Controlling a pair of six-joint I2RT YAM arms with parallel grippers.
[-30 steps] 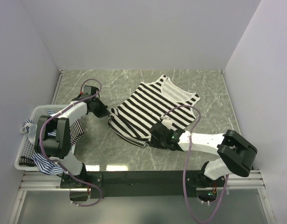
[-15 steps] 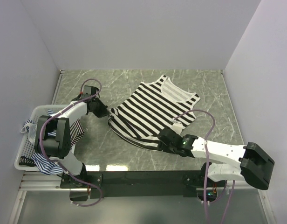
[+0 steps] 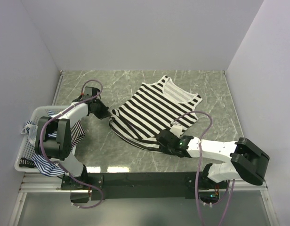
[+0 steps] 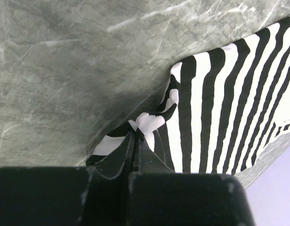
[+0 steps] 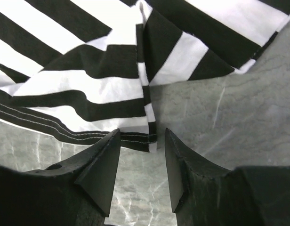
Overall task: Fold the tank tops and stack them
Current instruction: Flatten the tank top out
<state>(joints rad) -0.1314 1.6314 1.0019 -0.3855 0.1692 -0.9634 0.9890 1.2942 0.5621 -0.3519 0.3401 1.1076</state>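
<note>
The black-and-white striped tank top [image 3: 154, 106] lies spread on the marble table, its straps toward the back right. My left gripper [image 3: 106, 114] is shut on the top's left hem corner, and cloth [image 4: 149, 123] bunches at the fingertips of that gripper [image 4: 135, 136]. My right gripper [image 3: 161, 140] is open at the near hem. In the right wrist view the hem corner [image 5: 152, 141] sits just ahead of the gap of the open gripper [image 5: 142, 134], over bare table. Thin blue-and-white striped tank tops [image 3: 75, 133] lie in the basket.
A white mesh basket [image 3: 40, 109] sits at the left table edge with striped cloth [image 3: 45, 167] spilling over its near side. White walls close in the table on three sides. The arms' base rail [image 3: 145, 179] runs along the near edge.
My right arm swung its elbow out to the right and then partway back in, and its gripper shifted slightly nearer along the hem. Its jaws narrowed a little. The left gripper has held still.
</note>
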